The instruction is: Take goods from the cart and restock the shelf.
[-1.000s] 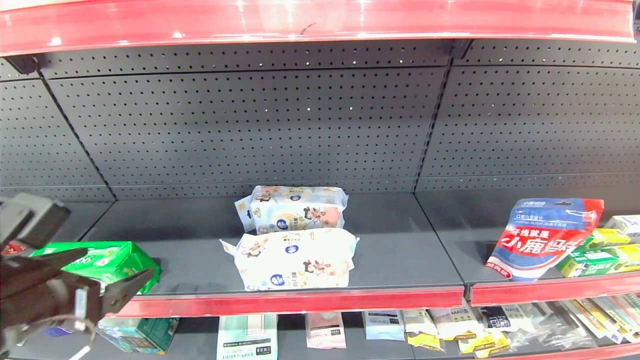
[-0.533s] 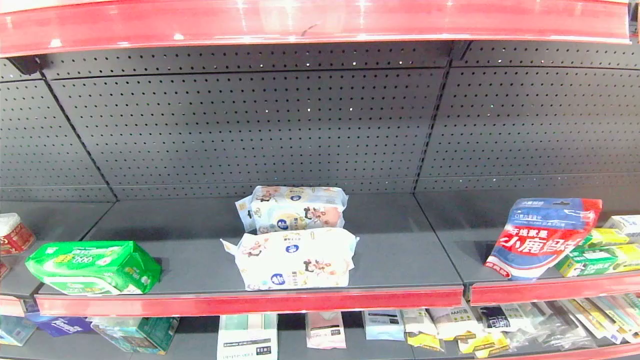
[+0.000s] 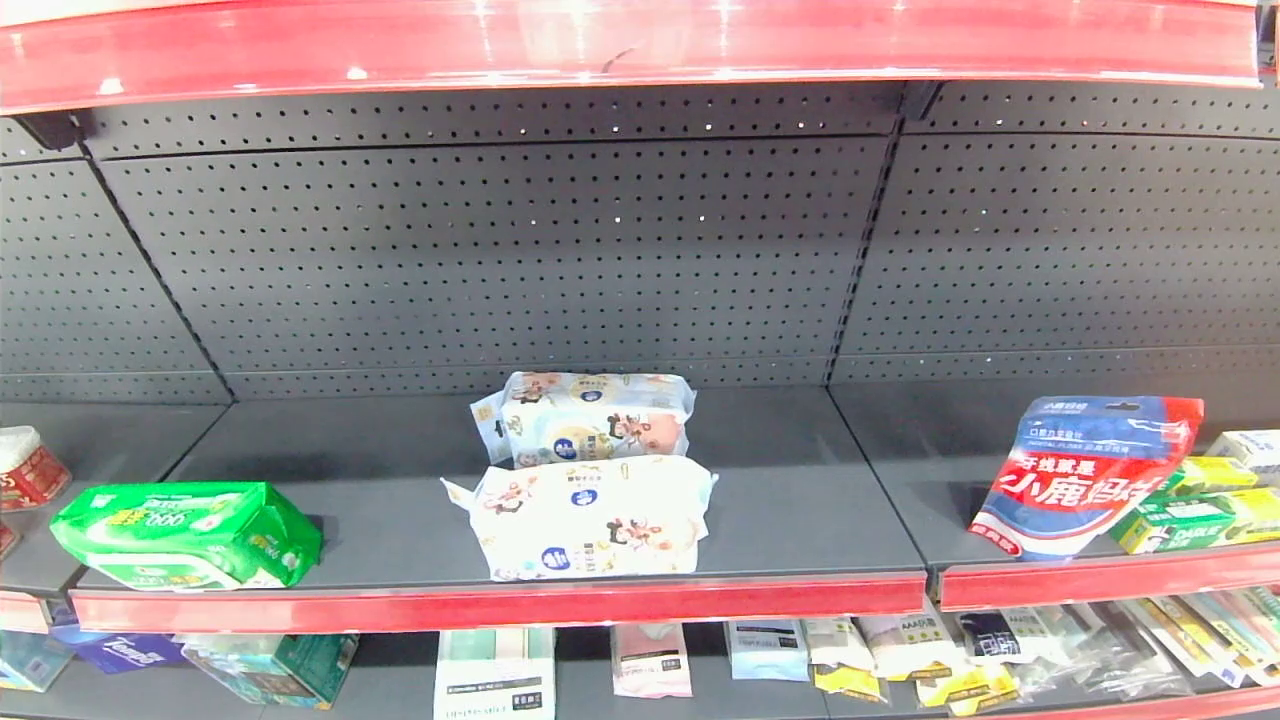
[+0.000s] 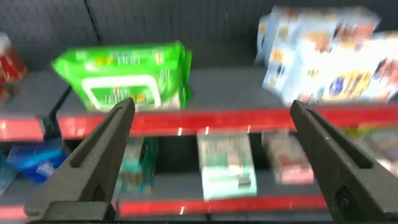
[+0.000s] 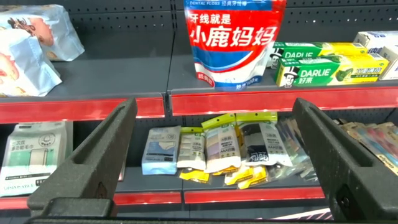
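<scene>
Our left gripper holds its fingers spread wide, gripping nothing. The green soft plastic wipes pack lies flat on the grey metal shelf beyond them, untouched. Our right gripper gapes likewise.

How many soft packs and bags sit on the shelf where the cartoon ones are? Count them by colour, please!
Green plastic wipes pack: 1
White plastic packs with cartoon prints: 2
Red-and-blue plastic pouch: 1
Total: 4
</scene>
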### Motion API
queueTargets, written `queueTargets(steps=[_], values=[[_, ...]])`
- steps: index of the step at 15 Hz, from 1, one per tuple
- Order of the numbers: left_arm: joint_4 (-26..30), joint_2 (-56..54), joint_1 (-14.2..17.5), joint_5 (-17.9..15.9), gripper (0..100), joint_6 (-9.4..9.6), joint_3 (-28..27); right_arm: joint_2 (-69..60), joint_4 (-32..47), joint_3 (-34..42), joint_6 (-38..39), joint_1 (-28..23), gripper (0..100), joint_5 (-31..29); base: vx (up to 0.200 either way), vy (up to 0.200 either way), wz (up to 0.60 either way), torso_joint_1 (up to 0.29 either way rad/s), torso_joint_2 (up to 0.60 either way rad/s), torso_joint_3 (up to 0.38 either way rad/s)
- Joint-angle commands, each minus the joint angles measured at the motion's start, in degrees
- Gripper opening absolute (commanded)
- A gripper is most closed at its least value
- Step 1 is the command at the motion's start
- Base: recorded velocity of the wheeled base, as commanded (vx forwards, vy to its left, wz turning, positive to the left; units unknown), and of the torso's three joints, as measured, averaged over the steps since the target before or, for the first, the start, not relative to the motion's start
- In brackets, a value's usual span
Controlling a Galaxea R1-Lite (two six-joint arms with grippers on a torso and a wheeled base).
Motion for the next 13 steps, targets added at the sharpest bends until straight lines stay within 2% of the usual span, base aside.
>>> queueTargets(steps=[1,5,9,13], values=[[0.2,-0.1,0.0,0.0,100,0.11,0.8,0.1,0.0,0.0,-0.1,0.0,100,0.0,0.0,0.0,0.0,0.0,0.0,0.0],[0.2,-0.1,0.0,0.5,100,0.99,0.8,0.1,0.0,0.0,-0.1,0.1,100,0.0,0.0,0.0,0.6,0.002,0.0,0.002],[0.2,-0.1,0.0,0.2,100,1.61,0.8,0.1,0.0,0.0,-0.1,0.1,100,0.0,0.0,0.0,0.0,0.0,0.0,0.0],[0.1,-0.1,0.0,0.0,100,4.15,0.8,0.1,0.0,0.0,-0.1,0.1,100,0.0,0.0,0.0,0.0,0.0,0.0,0.0]])
